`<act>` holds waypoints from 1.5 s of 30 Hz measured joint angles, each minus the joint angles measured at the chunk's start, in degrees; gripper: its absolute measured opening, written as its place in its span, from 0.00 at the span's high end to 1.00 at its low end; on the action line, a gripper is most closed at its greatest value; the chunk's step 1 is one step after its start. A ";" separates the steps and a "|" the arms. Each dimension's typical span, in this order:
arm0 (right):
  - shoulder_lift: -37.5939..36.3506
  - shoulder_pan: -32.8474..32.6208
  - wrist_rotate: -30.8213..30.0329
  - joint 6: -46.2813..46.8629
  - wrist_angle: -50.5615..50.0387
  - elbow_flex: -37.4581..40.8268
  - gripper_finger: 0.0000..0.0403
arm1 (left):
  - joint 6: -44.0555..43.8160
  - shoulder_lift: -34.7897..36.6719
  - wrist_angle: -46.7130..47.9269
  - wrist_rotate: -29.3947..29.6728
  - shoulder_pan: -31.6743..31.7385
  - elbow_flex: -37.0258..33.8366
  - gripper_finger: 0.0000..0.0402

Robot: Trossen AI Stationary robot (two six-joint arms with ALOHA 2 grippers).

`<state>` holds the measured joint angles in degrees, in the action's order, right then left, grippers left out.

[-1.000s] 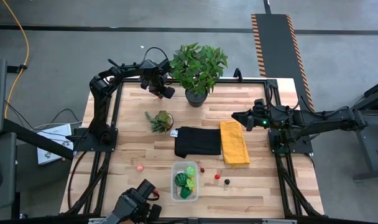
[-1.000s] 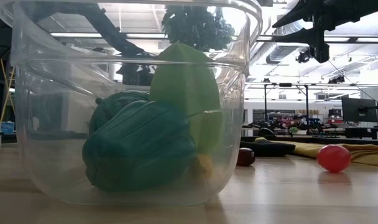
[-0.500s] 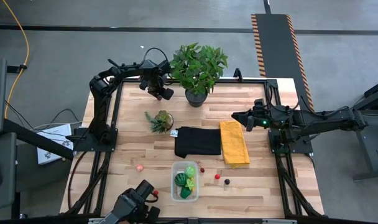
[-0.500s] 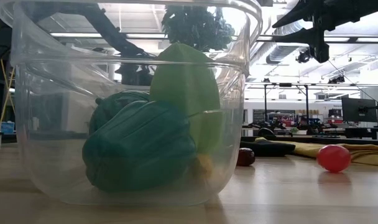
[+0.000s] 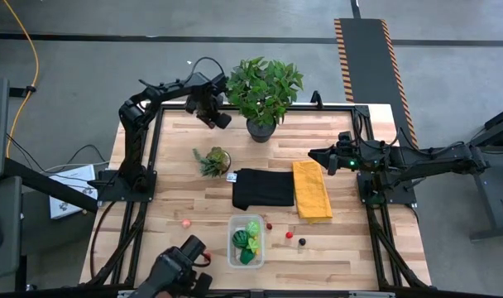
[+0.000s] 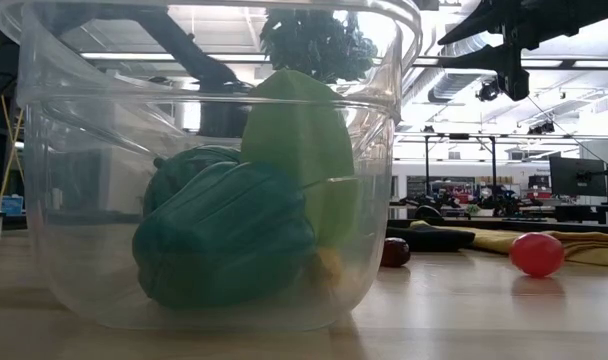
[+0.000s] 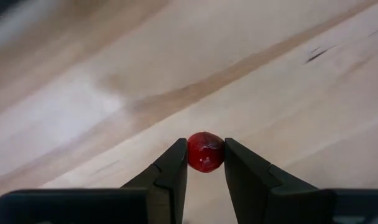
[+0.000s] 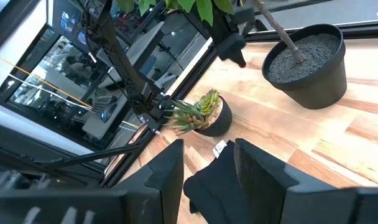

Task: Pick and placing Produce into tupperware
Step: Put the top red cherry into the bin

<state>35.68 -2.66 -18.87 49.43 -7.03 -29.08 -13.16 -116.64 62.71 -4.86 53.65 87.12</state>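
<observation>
The clear tupperware (image 5: 246, 242) stands near the table's front edge. It holds a dark green pepper (image 6: 224, 235) and a lime-green piece (image 6: 299, 150). More produce lies loose on the wood: a pink piece (image 5: 185, 222), two red ones (image 5: 269, 225) (image 5: 289, 234) and a dark one (image 5: 301, 242). At the far left, beside the big plant's pot, my left gripper (image 5: 218, 120) points down, shut on a small red piece (image 7: 206, 151). My right gripper (image 8: 207, 174) hovers at the right, above the yellow cloth's far end, open with nothing between its fingers. My left gripper pinches the small red round piece by its two opposite sides (image 7: 192, 152) between its two fingers (image 7: 173, 168). The fingers come from above, pointing down. The piece sits between the fingertips, and the wood shows blurred below it.
A large potted plant (image 5: 264, 91) stands at the far edge and a small succulent (image 5: 213, 159) left of centre. A black cloth (image 5: 264, 189) and a folded yellow cloth (image 5: 312, 190) lie mid-table. A dark device (image 5: 181, 269) reaches in at the near left corner.
My left gripper has gone up a little beside the plant pot, still shut. The dark device at the near left corner has shifted slightly.
</observation>
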 joint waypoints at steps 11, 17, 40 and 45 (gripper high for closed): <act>0.00 0.00 0.42 -0.43 0.00 0.00 0.67 | 5.06 0.02 12.55 1.05 0.00 8.60 0.78; 0.00 -0.02 0.68 -0.63 0.00 0.00 0.67 | 6.85 0.04 20.36 3.54 0.00 8.71 0.78; 0.00 -0.02 1.84 0.02 0.02 0.00 0.67 | 8.29 0.20 26.00 2.38 -0.04 8.71 0.78; -0.01 -0.02 1.82 0.02 0.02 0.00 0.67 | 8.45 0.20 26.51 2.36 -0.04 8.71 0.78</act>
<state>35.67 -2.67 -17.05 49.45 -7.01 -29.08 -4.71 -116.44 89.22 -2.50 53.60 95.83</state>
